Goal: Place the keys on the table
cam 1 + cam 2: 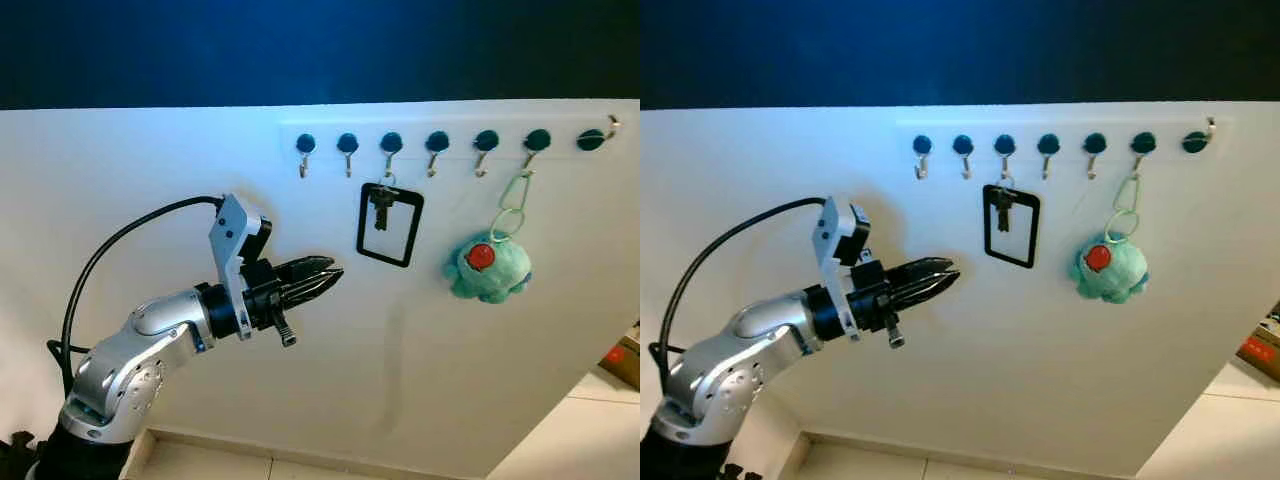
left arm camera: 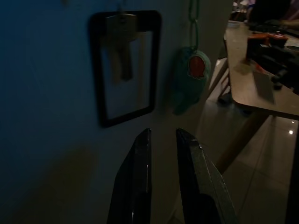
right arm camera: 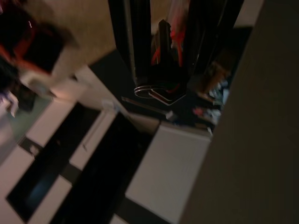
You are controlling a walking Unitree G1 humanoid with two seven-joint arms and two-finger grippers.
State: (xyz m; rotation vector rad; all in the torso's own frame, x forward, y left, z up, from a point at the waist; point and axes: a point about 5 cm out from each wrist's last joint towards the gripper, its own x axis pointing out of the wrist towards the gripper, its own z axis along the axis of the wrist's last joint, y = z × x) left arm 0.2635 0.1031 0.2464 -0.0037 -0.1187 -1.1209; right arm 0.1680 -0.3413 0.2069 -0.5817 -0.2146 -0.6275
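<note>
- Keys (image 1: 381, 208) hang on the wall ahead of you, on the third hook (image 1: 391, 144) from the left in a row of seven dark-capped hooks; a black rectangular frame (image 1: 390, 225) hangs from the same hook and surrounds them.
- Your left gripper (image 1: 325, 276) is raised in front of the wall, left of the frame and a little lower than the keys — near them, but apart and touching nothing.
- Its two black fingers (image 2: 139, 177) point toward the wall and sit close together with a narrow gap between them; you are grasping nothing.
- From the left wrist camera you see the keys (image 2: 121, 46) inside the frame (image 2: 125, 67), up and to the left of the fingertips, dim in the shade.
- A teal plush toy (image 1: 489, 267) with a red patch hangs right of the frame, on a pale green clip chain (image 1: 510, 205) from the sixth hook (image 1: 537, 141).
- The other hooks carry nothing that you can see; the rightmost one (image 1: 592, 139) sits at the end of the row.
- Past the wall's right edge you can see a wooden table (image 2: 252, 79) with dark clutter on it, standing on a pale tiled floor (image 2: 261, 177).
- Your right gripper (image 3: 161, 42) shows in its own wrist camera, blurred and dark, above a floor of pale and black panels (image 3: 93, 163). Whether its fingers are parted or closed, you cannot tell.
</note>
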